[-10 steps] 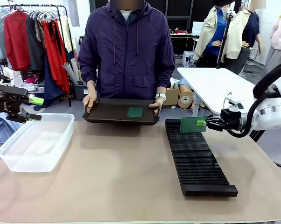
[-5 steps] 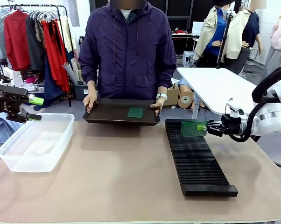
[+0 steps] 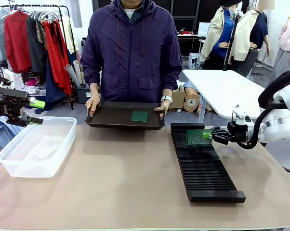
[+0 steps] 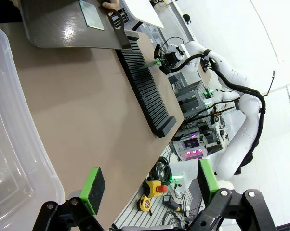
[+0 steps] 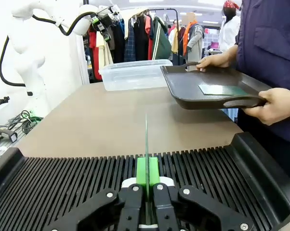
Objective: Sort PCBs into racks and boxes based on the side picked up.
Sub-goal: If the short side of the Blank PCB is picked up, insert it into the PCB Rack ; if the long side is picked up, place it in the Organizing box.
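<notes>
On the right of the surface, the black rack (image 3: 203, 166) runs near to far. At its far end our right fingers (image 3: 208, 136) are clamped on a PCB (image 3: 198, 137) standing on edge at the slots. Our left fingers (image 3: 37, 103) stand apart by the clear box (image 3: 19, 161)'s far left corner. Farthest, a person holds a tray (image 3: 111, 118) carrying another PCB (image 3: 139, 116).

The table (image 3: 111, 192) is smooth, matt tan. The box (image 3: 19, 159) is clear, glossy plastic. The rack (image 3: 205, 173) is matt black and finely ribbed. The tray (image 3: 111, 117) is dark and smooth with a dull sheen. The PCB (image 3: 199, 136) at the rack is thin green board. The person's jacket (image 3: 130, 53) is purple cloth.
</notes>
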### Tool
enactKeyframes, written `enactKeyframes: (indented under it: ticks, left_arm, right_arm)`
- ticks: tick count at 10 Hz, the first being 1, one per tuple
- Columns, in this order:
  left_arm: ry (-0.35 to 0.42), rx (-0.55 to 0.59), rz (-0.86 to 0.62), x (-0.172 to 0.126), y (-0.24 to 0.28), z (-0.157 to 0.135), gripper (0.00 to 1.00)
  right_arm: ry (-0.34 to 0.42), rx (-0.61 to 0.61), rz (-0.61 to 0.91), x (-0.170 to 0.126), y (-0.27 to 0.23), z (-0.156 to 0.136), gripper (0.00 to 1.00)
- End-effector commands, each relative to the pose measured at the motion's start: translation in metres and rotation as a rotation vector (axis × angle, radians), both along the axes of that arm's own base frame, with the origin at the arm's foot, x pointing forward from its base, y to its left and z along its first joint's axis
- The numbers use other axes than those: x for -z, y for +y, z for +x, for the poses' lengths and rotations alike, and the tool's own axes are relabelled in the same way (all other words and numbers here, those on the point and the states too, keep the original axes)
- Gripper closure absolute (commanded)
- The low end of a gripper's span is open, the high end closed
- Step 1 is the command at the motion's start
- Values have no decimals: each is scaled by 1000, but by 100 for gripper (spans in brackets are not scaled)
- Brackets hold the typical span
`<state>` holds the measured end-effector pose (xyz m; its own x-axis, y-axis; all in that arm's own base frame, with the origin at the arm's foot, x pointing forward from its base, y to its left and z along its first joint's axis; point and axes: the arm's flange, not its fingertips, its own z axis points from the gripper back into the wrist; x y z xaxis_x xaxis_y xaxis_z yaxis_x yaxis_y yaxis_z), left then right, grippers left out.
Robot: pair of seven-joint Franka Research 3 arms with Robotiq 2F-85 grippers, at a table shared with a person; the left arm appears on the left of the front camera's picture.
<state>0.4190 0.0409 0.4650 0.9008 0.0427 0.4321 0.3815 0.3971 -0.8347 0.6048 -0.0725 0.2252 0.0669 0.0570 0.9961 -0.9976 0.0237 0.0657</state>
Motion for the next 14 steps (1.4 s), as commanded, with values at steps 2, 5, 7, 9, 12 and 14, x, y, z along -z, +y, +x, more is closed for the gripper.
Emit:
enactKeyframes:
  ticks: [2, 5, 7, 9, 12, 14]
  left_arm:
    - [0, 4, -9, -2, 1, -1, 0]
    - [0, 4, -9, -2, 1, -1, 0]
    - [0, 4, -9, -2, 1, -1, 0]
    - [0, 4, -9, -2, 1, -1, 0]
    - [0, 4, -9, -2, 1, -1, 0]
    - [0, 4, -9, -2, 1, -1, 0]
  right_arm:
    - [-31, 23, 28, 3, 6, 2, 100]
    - [-3, 1, 6, 4, 2, 0, 100]
    - [-3, 1, 6, 4, 2, 0, 100]
    - [-3, 1, 6, 4, 2, 0, 100]
    - [-3, 1, 6, 4, 2, 0, 100]
    - [-3, 1, 6, 4, 2, 0, 100]
